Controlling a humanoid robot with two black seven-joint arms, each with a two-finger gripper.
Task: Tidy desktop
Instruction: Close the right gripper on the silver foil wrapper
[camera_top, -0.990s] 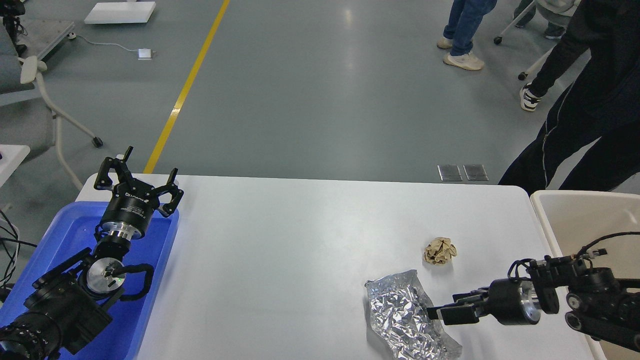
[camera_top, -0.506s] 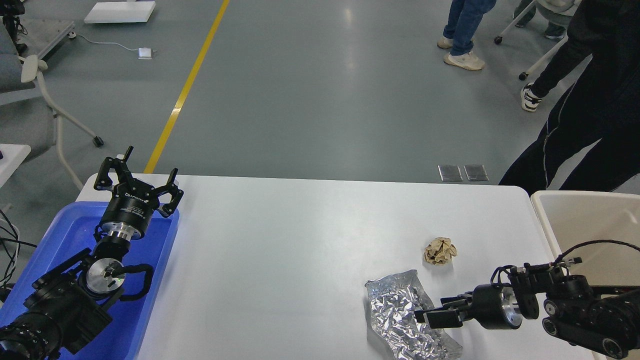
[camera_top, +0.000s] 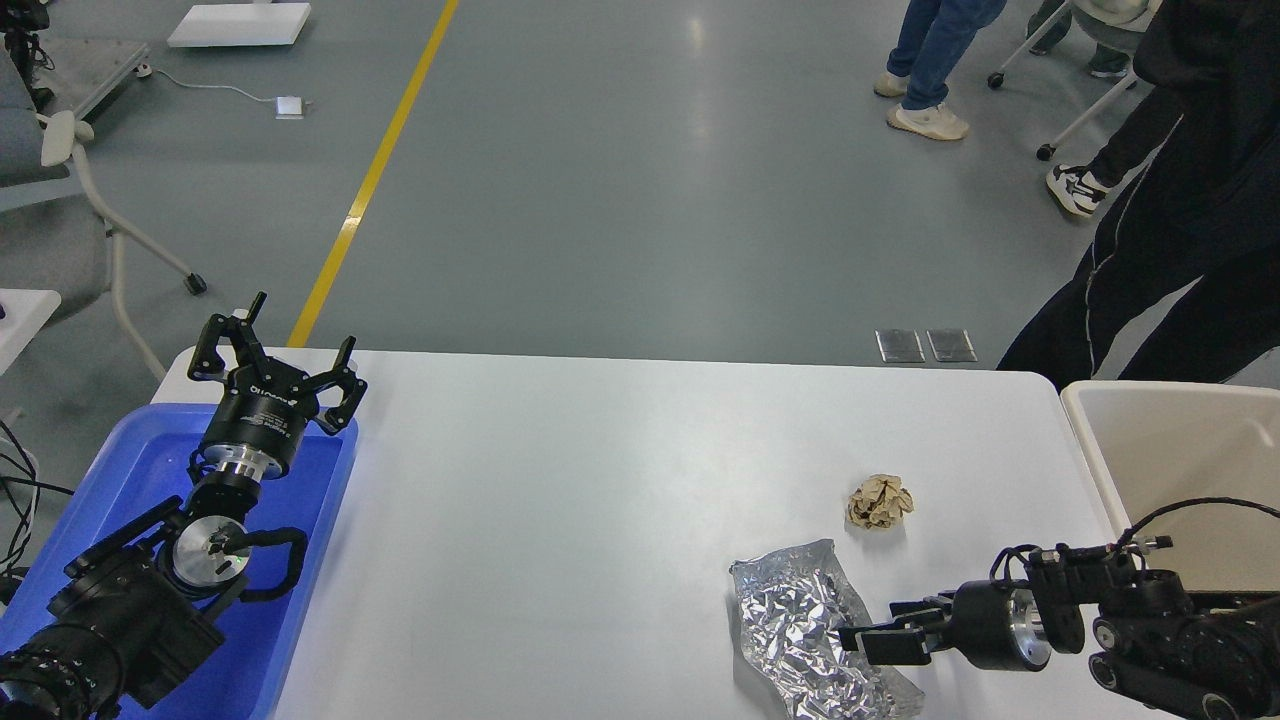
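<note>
The white desktop (camera_top: 600, 470) holds a crumpled sheet of silver foil (camera_top: 800, 630) at the front right and a small crumpled brown paper ball (camera_top: 880, 502) just behind it. My right gripper (camera_top: 885, 628) comes in from the right, low over the foil's right edge, with its two fingers a little apart and nothing seen between them. My left gripper (camera_top: 275, 350) is open and empty, raised above the far corner of the blue tray (camera_top: 330, 480) at the left.
A beige bin (camera_top: 1170, 450) stands off the desktop's right edge, beside my right arm. A person in dark clothes (camera_top: 1180, 200) stands behind the back right corner. A chair (camera_top: 80, 200) stands at the far left.
My right gripper has moved down over the foil's right edge. My left arm has not moved. The person at the right has shifted a foot.
</note>
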